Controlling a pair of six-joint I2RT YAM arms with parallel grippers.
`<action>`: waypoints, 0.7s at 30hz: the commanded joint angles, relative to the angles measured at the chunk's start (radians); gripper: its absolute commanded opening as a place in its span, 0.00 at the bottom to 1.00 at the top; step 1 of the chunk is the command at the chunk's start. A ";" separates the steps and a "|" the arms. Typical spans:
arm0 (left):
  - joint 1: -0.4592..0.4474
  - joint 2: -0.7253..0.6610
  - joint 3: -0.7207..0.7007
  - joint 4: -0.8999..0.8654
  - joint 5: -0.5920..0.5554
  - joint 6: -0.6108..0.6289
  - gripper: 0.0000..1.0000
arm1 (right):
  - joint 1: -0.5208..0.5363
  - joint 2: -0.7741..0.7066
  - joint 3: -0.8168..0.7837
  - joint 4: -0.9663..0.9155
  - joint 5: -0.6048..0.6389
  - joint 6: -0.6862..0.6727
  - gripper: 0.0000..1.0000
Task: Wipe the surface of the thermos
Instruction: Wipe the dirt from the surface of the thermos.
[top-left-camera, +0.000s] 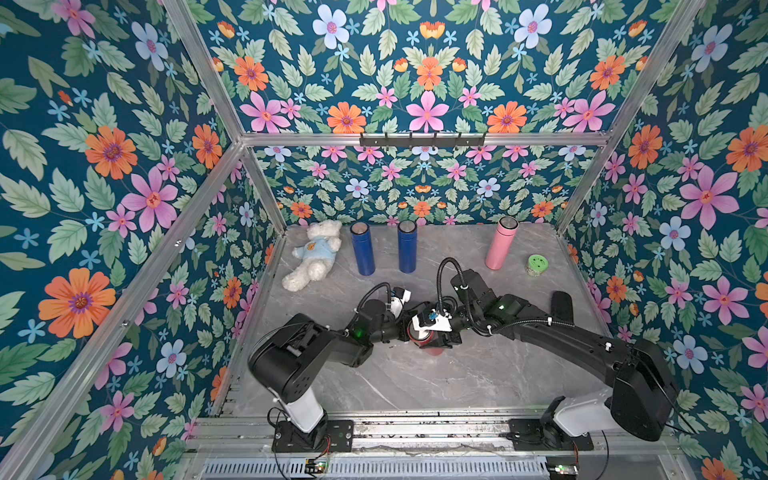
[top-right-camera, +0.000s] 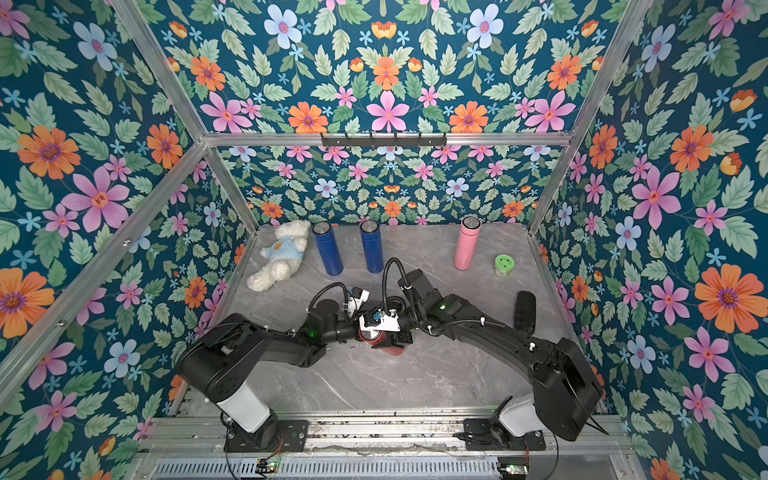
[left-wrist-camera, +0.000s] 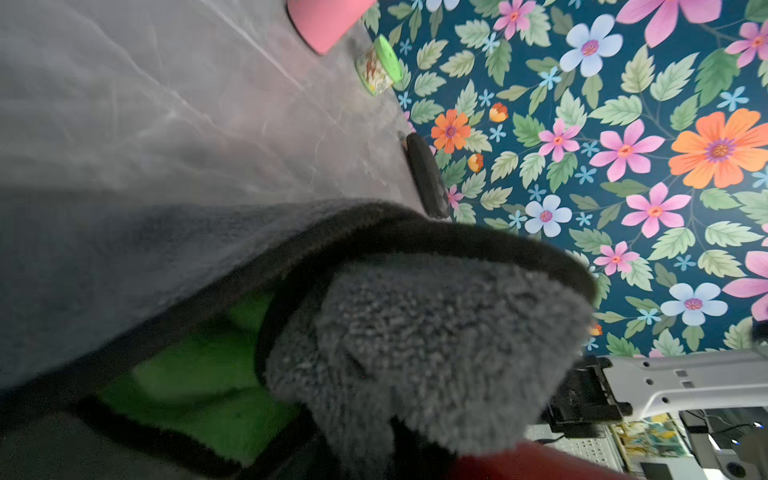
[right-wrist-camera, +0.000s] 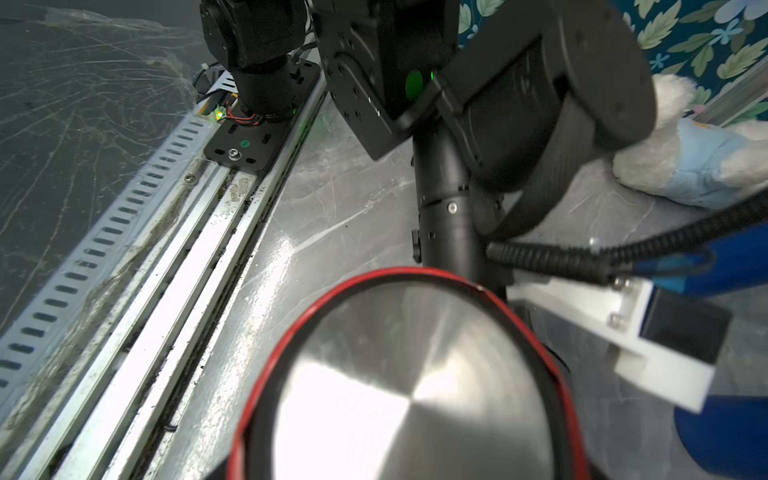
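Grey cloth (left-wrist-camera: 415, 353) is pinched in the clenched left gripper (top-left-camera: 403, 330) and laid against the left side of the red thermos (top-left-camera: 420, 330), which is held lid-upward at mid-table by the right gripper (top-left-camera: 441, 338), clasped round it

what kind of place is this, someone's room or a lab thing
Most likely a staged robot test cell, not a lived-in room: an aluminium frame lined with floral wallpaper, a left arm and right arm bolted to a rail fronting a marble-look tabletop, and props like a teddy bear.
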 joint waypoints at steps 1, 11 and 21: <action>-0.026 0.081 0.003 0.115 0.178 -0.028 0.00 | -0.006 0.005 -0.019 0.066 0.129 -0.118 0.00; -0.051 -0.181 0.073 -0.338 0.075 0.189 0.00 | -0.030 -0.043 -0.107 0.179 0.069 -0.107 0.00; -0.050 -0.335 0.085 -0.553 -0.021 0.261 0.00 | -0.054 -0.114 -0.141 0.304 0.035 0.079 0.00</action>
